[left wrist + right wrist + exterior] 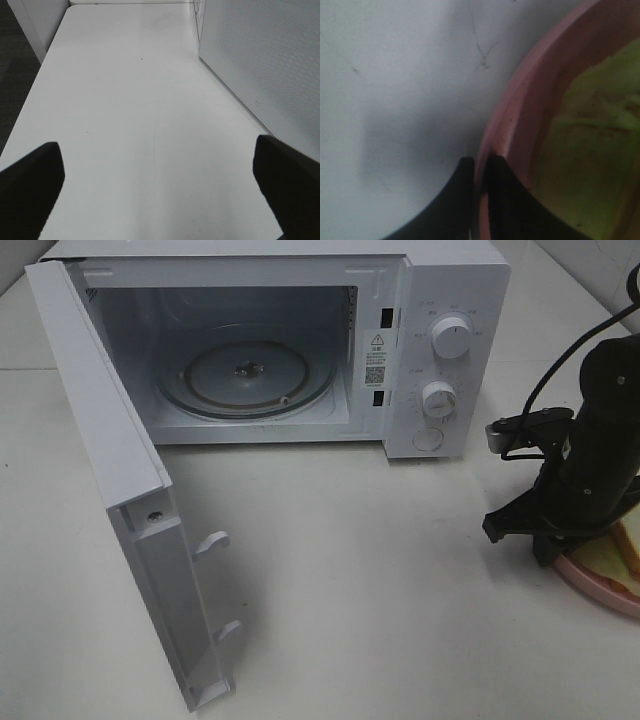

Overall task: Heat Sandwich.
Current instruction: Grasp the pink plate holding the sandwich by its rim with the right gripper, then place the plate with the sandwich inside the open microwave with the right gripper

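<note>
Right, the right gripper (481,161) is pinched shut on the plate (520,100) rim, one finger each side. The sandwich (627,556) lies on that plate, far right of the table (350,570), well apart from the open microwave (455,290). Thin rim hold: the plate may tilt on lifting and the sandwich slide off. Left gripper (157,185) gapes wide, empty. Sandwich mostly cut off from above, arm hides the grip there

A small sticker (377,358) sat on the front frame of the boxy white microwave oven (455,280), beside its cavity. It carried a warning triangle above fine print and a square code, all too small to read. The markings around the upper white dial (451,338) and the lower white dial (438,396) were just as illegible.
</note>
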Controlling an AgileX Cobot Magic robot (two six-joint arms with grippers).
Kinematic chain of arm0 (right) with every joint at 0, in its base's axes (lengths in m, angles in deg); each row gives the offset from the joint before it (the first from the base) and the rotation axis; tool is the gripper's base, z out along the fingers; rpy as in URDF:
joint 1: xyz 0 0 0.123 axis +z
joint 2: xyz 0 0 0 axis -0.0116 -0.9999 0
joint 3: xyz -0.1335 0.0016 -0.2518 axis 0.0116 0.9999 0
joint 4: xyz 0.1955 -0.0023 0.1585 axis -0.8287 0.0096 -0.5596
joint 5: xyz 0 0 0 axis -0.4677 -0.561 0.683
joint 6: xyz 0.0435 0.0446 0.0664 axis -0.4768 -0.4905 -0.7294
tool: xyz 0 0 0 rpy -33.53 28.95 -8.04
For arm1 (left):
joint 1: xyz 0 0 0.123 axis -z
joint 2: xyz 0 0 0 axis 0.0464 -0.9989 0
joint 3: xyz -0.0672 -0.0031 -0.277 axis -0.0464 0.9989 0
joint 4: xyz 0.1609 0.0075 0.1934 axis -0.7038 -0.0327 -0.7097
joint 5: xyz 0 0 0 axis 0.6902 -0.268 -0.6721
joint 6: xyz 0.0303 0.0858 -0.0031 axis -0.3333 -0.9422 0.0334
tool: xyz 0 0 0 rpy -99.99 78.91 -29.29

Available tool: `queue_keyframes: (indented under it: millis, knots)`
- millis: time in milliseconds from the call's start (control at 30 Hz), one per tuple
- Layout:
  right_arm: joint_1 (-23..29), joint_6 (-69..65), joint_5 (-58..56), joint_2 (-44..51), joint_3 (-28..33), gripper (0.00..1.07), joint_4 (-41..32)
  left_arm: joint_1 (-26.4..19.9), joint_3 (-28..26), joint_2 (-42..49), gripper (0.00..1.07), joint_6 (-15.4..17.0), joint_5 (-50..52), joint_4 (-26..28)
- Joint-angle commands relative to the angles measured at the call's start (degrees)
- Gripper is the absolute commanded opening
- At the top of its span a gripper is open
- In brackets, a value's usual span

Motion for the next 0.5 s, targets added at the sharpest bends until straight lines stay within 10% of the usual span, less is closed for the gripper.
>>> queue_keyframes:
  millis: [33, 500]
  knots:
    - [-0.23, -1.66, -1.89, -0.17, 0.0, 0.0, 0.86, -0.17, 0.11, 1.6, 0.98, 0.0, 0.92, 0.46]
    - [2.86, -10.6, -5.5, 2.69, 0.0, 0.0, 10.54, -0.17, 0.11, 1.6, 0.98, 0.0, 0.92, 0.46]
